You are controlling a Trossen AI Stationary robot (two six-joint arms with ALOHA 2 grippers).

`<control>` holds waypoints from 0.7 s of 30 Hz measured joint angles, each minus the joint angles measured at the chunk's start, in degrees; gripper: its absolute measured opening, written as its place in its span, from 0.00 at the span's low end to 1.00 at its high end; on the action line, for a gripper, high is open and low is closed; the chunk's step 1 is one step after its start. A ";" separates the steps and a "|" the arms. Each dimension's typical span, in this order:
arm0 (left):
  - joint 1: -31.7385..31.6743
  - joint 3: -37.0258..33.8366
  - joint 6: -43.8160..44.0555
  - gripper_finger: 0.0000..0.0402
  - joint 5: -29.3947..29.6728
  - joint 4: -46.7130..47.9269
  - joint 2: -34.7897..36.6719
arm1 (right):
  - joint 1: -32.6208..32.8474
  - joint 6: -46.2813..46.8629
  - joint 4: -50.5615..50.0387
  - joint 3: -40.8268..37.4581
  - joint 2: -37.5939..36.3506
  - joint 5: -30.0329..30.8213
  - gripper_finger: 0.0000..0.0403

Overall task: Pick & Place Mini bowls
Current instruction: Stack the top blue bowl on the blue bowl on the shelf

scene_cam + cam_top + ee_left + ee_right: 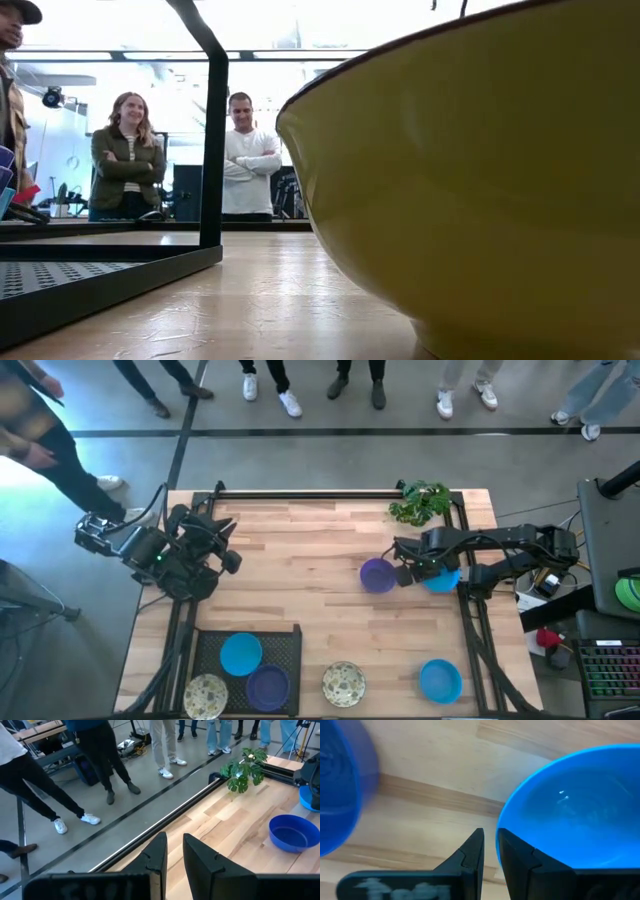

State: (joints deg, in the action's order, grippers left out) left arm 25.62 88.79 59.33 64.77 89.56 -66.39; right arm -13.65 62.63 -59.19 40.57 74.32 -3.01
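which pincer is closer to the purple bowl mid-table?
Right. The right pincer sits just beside the purple bowl, its fingers at the rim of a bright blue bowl. The left pincer waits across the table at the left edge.

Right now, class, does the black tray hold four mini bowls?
No. The black tray holds three: bright blue bowl, purple bowl, speckled bowl.
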 joint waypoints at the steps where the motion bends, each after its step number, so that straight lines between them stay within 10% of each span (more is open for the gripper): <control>1: -0.01 0.00 0.00 0.14 -0.02 0.00 0.00 | 0.00 0.00 0.02 -0.14 0.00 0.00 0.14; 21: -0.04 0.00 0.00 0.14 -0.15 -0.55 0.00 | 0.00 -0.38 0.93 -3.46 0.02 0.64 0.14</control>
State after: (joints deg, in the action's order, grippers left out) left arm 25.58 88.79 59.33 64.62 89.01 -66.39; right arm -13.65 62.25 -58.26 37.10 74.35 -2.37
